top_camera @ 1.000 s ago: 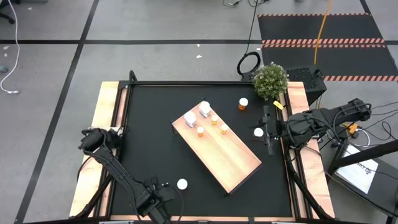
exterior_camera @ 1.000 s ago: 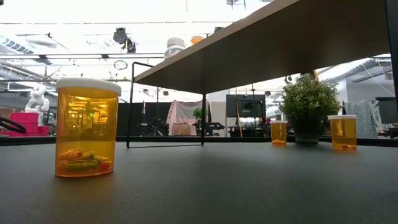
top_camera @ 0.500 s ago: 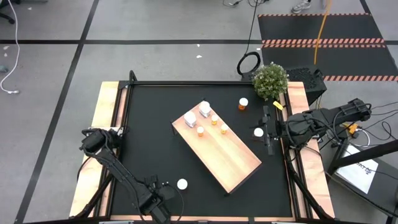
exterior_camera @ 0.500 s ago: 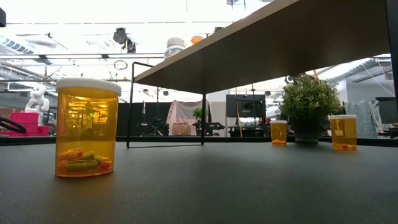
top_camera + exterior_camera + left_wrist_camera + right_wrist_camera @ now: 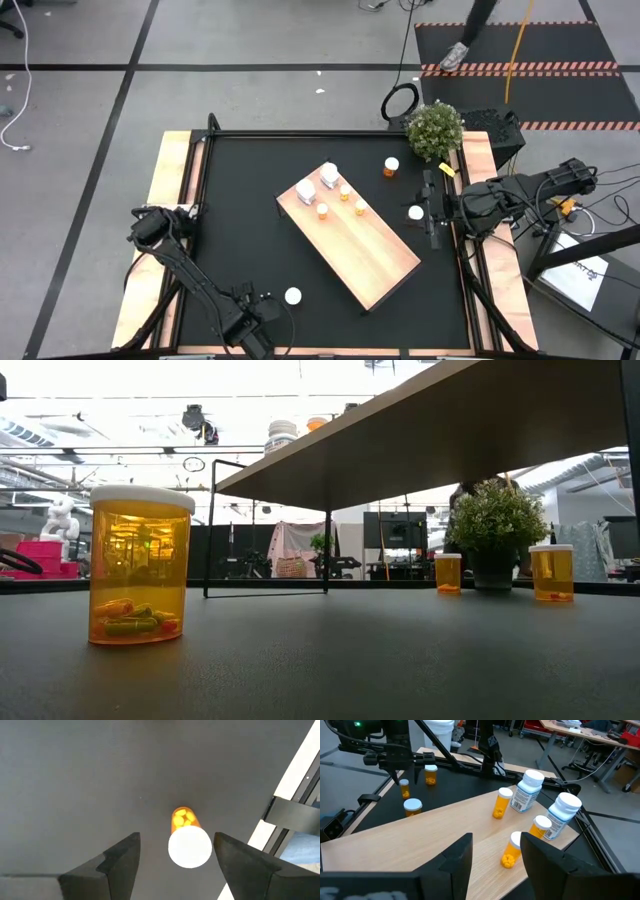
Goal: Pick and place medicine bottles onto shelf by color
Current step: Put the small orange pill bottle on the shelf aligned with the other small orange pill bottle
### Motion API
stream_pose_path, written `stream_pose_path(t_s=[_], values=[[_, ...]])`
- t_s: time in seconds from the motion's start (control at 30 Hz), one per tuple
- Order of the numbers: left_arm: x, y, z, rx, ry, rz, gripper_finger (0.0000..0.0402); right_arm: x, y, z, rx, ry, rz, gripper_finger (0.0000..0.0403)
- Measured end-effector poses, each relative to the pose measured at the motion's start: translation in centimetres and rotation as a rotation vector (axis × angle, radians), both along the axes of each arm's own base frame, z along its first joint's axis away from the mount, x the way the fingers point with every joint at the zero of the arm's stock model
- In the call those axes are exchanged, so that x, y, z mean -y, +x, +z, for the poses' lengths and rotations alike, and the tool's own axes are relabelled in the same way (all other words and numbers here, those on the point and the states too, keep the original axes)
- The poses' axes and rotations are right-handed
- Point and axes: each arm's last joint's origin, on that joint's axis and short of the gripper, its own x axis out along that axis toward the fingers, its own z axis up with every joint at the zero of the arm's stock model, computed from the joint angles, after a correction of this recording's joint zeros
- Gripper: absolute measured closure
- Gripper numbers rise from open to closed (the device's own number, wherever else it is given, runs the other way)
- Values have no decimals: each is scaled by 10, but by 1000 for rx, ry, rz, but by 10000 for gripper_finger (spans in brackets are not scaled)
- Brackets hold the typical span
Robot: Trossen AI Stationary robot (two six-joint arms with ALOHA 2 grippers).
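At the near left of the mat, the left gripper (image 5: 175, 855) hangs over an amber bottle (image 5: 187, 840) with a white cap; its jaws are spread wide, one on each side of the cap and touching neither. In the high view this bottle (image 5: 292, 296) stands alone near the near edge, just right of the arm's wrist. This looks like the step in hand: closing on that bottle. To do it well, the gripper should come down until the fingers (image 5: 120, 865) flank the amber body below the cap rather than the cap itself, keep the bottle midway between them so neither finger nudges it over first, then close gently, since so light a bottle will tip or slide easily on the mat.

In the middle lies the shelf (image 5: 375, 255), set at an angle. At its far end stand two white bottles (image 5: 318, 181) and three amber bottles (image 5: 345, 200); the rest of the board is bare, so the amber one probably belongs beside its likes.

Farther right, two more amber bottles stand on the mat: one (image 5: 390, 166) near the plant (image 5: 435, 128), another (image 5: 416, 213) just beside the right gripper (image 5: 432, 210). That gripper waits at the right edge, its jaws parted and holding nothing.
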Motion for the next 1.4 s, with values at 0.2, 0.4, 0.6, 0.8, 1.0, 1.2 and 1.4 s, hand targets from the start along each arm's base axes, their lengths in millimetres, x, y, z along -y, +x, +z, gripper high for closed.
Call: stream_pose_path(t_s=[0.2, 0.4, 0.6, 0.8, 1.0, 1.2, 1.4], values=[[1, 1, 0, 25, 1, 6, 200, 0, 0, 0, 0, 0, 0, 243], [3, 4, 0, 61, -6, 17, 249, 0, 0, 0, -4, -1, 0, 243], [2, 3, 0, 65, -2, 61, 250, 0, 0, 0, -4, -1, 0, 243], [5, 0, 0, 67, -4, 85, 201, 0, 0, 0, -5, -1, 0, 243], [11, -6, 0, 70, -5, 84, 176, 0, 0, 0, -5, -1, 0, 243], [11, -6, 0, 89, 12, 81, 206, 0, 0, 0, -5, -1, 0, 243], [11, -7, -2, 85, 16, 82, 235, 0, 0, 0, -5, -1, 2, 243]])
